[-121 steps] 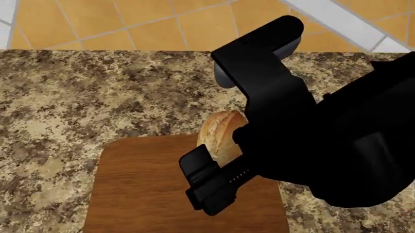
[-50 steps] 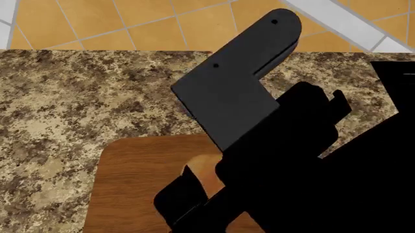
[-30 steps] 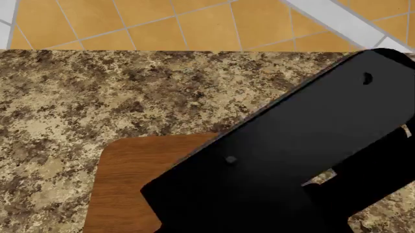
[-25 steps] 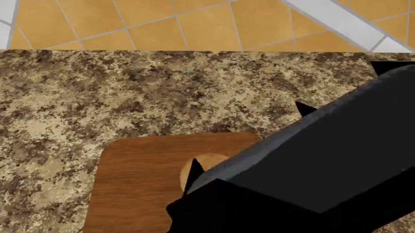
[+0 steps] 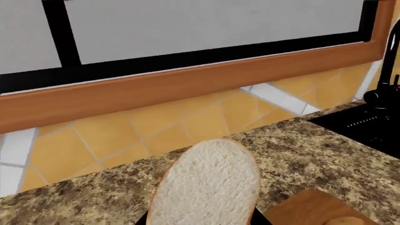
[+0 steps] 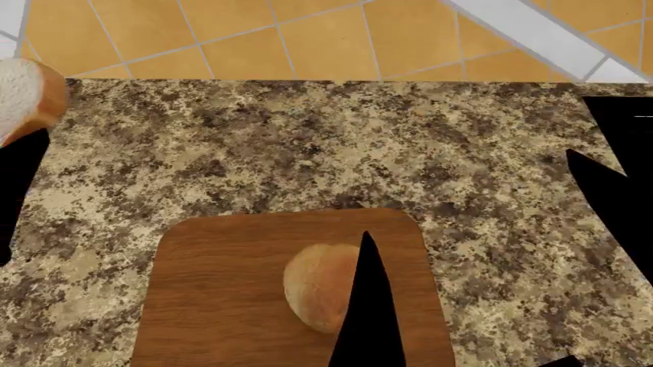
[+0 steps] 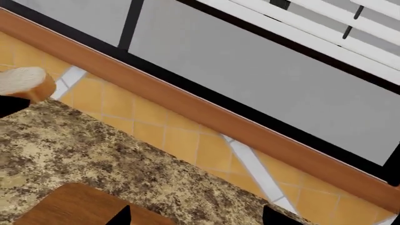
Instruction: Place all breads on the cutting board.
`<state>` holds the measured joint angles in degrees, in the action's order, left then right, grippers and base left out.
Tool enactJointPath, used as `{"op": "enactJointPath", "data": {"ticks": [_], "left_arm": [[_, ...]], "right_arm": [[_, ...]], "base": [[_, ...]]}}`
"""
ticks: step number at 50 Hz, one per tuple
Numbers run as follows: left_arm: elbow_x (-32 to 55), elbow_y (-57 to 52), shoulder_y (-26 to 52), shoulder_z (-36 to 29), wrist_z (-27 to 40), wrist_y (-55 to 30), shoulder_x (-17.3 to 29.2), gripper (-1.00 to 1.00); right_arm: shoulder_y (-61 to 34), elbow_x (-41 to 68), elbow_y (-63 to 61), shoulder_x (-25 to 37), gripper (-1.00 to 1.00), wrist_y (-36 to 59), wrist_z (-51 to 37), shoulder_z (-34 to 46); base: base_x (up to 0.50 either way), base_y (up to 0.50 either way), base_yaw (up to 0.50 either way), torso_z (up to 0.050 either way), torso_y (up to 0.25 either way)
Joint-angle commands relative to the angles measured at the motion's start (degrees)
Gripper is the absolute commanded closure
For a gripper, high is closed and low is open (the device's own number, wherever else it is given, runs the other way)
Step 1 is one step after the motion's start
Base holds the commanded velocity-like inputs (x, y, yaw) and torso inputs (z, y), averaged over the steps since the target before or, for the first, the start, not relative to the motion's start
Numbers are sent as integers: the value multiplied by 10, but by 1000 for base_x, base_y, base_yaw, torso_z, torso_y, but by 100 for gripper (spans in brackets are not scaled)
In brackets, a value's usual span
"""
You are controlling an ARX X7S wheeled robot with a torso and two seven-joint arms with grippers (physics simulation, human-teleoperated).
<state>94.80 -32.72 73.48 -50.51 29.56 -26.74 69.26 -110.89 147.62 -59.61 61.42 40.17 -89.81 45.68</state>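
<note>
Holding the short round cut bread chunk with white crumb face point(image 5: 206, 187) in my left end effector | reddish-brown wood-grain cutting board point(image 6: 219, 298), golden-brown oval loaf point(image 6: 318, 287) already on it, lies to my right | right end effector's state: cannot tell.

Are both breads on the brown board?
No, only the oval loaf lies on the cutting board; the cut chunk is off it.

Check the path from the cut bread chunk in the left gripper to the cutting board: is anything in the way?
Nothing visible is. Only bare counter lies between the bread chunk and the cutting board. The loaf already sits right of the board's centre, leaving its left part free.
</note>
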Motion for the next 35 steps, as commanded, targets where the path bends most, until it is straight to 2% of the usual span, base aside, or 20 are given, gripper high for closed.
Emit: {"op": "enactJointPath", "data": {"ticks": [1, 2, 6, 11, 13, 14, 15, 16, 17, 19, 24, 35], "left_arm": [[46, 42, 70, -27, -3, -118, -66, 100], [35, 41, 72, -30, -4, -123, -71, 100], [54, 50, 92, -42, -1, -161, -90, 100], [67, 60, 114, -50, 2, -189, -111, 100], [71, 72, 133, -56, 6, -207, -129, 100], [72, 78, 140, -60, 8, -216, -140, 100], [67, 79, 142, -62, 8, -219, -144, 100], [74, 87, 143, -69, 14, -227, -154, 100], [92, 95, 146, -75, 20, -237, -160, 100], [98, 103, 144, -85, 28, -244, -171, 100], [65, 113, 140, -108, 36, -256, -208, 100], [66, 133, 142, -136, 54, -274, -267, 100]], "right_arm": [[24, -12, -4, 5, -100, 11, -2, -16], [56, -10, -4, -17, -100, -5, -2, -64], [32, -19, -4, -21, -100, -14, -2, -29], [39, -13, -4, -25, -100, -11, -2, -47], [49, -8, -4, -47, -100, -24, -2, -73], [26, -14, -4, -38, -100, -23, -2, -39], [32, -14, -4, -45, -100, -29, -2, -48], [14, -20, -4, -25, -100, -17, -2, -8], [33, -18, -4, -32, -100, -19, -2, -35], [25, -13, -4, -24, -100, -19, -2, -31], [34, -6, -4, -25, -100, -21, -2, -53], [141, 11, -4, -1, -100, 37, -2, -174]], "base": [[0, 0, 0, 0, 0], [0, 0, 0, 0, 0], [0, 0, 0, 0, 0], [0, 0, 0, 0, 0], [0, 0, 0, 0, 0], [0, 0, 0, 0, 0], [0, 0, 0, 0, 0], [0, 0, 0, 0, 0], [0, 0, 0, 0, 0], [0, 0, 0, 0, 0], [0, 0, 0, 0, 0], [0, 0, 0, 0, 0]]}}
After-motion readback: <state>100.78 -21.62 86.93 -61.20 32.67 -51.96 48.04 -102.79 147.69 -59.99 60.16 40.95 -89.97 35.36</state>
